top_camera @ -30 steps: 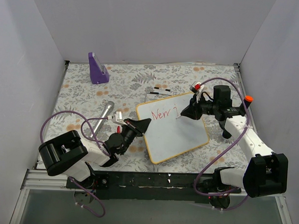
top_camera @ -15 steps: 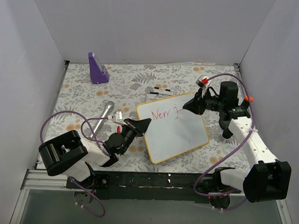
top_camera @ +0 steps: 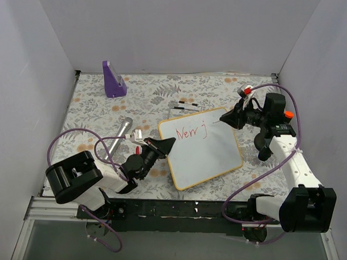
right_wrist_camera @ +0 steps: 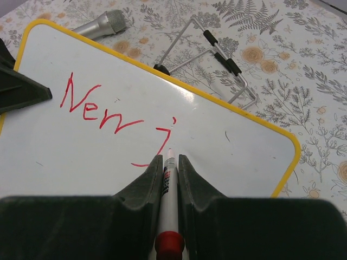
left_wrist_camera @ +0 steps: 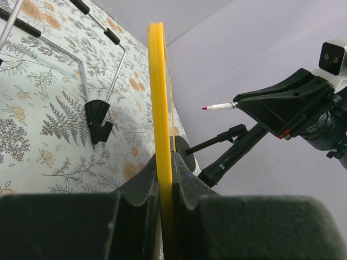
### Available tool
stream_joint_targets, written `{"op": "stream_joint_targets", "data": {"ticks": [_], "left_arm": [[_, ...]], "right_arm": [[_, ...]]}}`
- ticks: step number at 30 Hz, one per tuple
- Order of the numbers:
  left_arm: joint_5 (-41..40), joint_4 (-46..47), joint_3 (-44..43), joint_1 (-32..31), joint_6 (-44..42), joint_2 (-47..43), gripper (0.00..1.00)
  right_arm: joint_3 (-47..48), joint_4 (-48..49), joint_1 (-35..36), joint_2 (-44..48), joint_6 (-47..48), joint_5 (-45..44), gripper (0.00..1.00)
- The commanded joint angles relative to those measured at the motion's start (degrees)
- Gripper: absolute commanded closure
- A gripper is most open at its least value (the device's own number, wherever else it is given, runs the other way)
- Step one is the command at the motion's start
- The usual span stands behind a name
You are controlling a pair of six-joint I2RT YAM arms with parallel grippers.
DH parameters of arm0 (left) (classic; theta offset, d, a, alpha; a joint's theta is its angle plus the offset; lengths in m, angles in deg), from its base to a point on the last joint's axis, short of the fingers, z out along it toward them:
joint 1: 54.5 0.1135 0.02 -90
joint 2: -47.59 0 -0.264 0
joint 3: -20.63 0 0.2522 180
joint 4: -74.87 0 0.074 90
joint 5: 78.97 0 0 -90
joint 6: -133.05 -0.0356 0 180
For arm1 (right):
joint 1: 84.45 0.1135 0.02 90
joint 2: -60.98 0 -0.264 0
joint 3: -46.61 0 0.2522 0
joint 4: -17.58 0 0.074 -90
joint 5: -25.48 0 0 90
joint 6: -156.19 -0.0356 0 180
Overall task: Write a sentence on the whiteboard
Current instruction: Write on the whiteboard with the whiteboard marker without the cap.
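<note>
The whiteboard [top_camera: 204,157], white with a yellow frame, lies tilted on the floral table. Red text "New j" [top_camera: 190,132] runs along its upper part and also shows in the right wrist view [right_wrist_camera: 103,105]. My left gripper [top_camera: 164,144] is shut on the board's left edge, seen as a yellow strip [left_wrist_camera: 157,92] between its jaws [left_wrist_camera: 165,162]. My right gripper [top_camera: 232,118] is shut on a red-capped white marker [right_wrist_camera: 169,184]. The marker tip [left_wrist_camera: 217,107] is in the air, clear of the board, just past the "j".
A purple wedge stand [top_camera: 113,79] sits at the back left. A silver microphone [top_camera: 121,133] lies left of the board. A wire easel with black tips [top_camera: 184,104] lies behind the board's top edge. White walls enclose three sides.
The right gripper finished the hook of the "j", then lifted the marker off the board and drew back to the right. The left gripper and board have not moved.
</note>
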Motion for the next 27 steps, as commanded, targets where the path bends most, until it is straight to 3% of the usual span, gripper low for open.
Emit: {"op": "stream_joint_targets", "data": {"ticks": [1,27], "left_arm": [[2.40,15.69,1.37,-0.48,-5.93,0.76,1.00],[2.40,15.86,1.11,-0.48,-6.02,1.03,1.00]], "right_arm": [[0.67,2.73,-0.67,-0.85,0.67,1.87,0.99],[0.93,4.40,-0.94,-6.12,2.51,4.33,0.99]]}}
